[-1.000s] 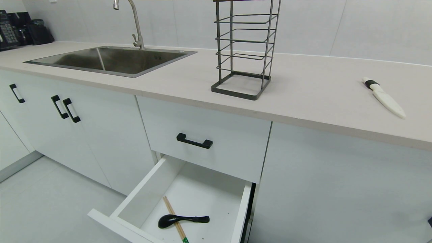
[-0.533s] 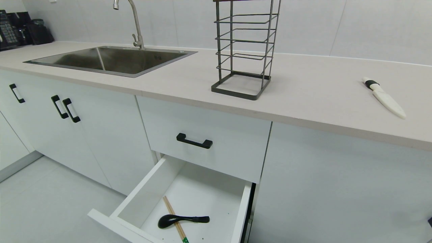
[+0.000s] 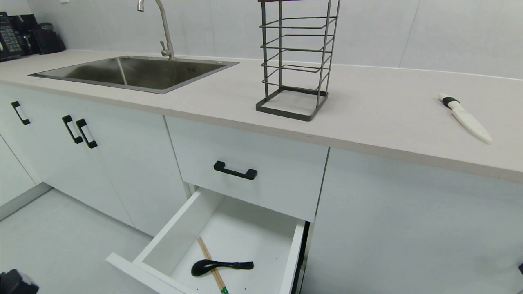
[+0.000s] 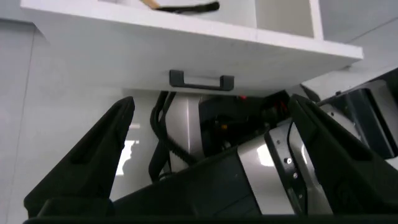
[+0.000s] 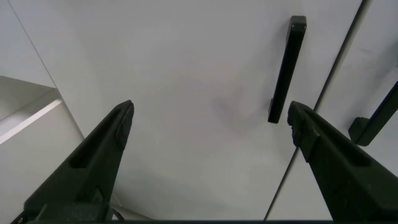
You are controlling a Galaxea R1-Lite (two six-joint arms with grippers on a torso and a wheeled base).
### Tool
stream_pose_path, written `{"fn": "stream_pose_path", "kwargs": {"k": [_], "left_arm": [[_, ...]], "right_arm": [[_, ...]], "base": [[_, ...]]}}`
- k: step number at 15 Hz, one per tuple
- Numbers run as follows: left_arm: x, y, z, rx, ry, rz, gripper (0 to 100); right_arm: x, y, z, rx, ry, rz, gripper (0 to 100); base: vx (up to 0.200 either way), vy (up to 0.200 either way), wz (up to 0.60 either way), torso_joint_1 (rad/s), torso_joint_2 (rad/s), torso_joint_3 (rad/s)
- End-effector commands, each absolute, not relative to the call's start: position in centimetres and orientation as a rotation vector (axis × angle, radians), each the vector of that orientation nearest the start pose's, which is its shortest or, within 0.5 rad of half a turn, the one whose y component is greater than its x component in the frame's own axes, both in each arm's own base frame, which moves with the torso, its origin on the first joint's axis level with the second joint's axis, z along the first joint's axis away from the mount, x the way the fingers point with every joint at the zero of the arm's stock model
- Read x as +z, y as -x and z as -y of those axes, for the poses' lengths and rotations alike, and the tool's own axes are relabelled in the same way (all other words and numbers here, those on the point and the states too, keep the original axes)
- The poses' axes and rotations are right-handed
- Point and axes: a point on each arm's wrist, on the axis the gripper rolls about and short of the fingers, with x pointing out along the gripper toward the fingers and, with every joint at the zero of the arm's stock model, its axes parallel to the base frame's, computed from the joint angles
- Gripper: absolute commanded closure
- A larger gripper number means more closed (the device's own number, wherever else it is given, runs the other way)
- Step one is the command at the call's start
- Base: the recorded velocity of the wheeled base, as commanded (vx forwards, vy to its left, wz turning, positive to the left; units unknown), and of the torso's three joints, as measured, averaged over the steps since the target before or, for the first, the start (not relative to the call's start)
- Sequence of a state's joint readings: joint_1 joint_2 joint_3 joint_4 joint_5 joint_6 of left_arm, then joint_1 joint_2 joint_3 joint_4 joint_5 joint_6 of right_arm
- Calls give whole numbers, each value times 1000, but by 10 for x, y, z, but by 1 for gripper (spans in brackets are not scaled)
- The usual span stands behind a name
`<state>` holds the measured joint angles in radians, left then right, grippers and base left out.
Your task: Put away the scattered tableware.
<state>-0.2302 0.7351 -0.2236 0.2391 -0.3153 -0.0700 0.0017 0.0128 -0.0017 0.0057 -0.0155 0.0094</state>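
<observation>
We're looking at the open drawer [image 3: 163,237] below the counter [image 3: 367,102]. A black spoon [image 3: 220,266] lies inside it, across a pair of chopsticks [image 3: 206,252]. Up on the counter, well to the right, a white knife [image 3: 466,119] lies alone, apart from the wire rack [image 3: 286,114] and the sink [image 3: 135,71]. Our left pincer [image 4: 211,106] is spread wide with nothing in it, low down and facing the drawer front and its black handle [image 4: 201,80]. Our right pincer [image 5: 210,109] is also parted and holding nothing, close to a white cabinet door [image 5: 186,93] with a black handle [image 5: 287,68].
</observation>
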Motion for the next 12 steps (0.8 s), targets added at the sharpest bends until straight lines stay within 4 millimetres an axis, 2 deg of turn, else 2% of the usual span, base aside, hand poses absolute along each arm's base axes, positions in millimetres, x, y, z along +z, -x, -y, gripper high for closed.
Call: {"fn": "stream_pose_path", "kwargs": {"k": [1,6,9,12], "left_arm": [[104,-53,20,-518,36,-914,0],[93,-74,26,-589,-97,-958,0],[81,-96,31,-578,-102,-999,0],[75,-98,32,-581,-103,-1026,0]], "right_arm": [[76,22,0,-14,-9,-20,0],[76,22,0,-14,-9,-21,0],[76,22,0,-14,-9,-20,0],[76,22,0,-14,-9,-20,0]], "base": [[0,0,0,0,0,0],[0,0,0,0,0,0],[0,0,0,0,0,0],[0,0,0,0,0,0]]}}
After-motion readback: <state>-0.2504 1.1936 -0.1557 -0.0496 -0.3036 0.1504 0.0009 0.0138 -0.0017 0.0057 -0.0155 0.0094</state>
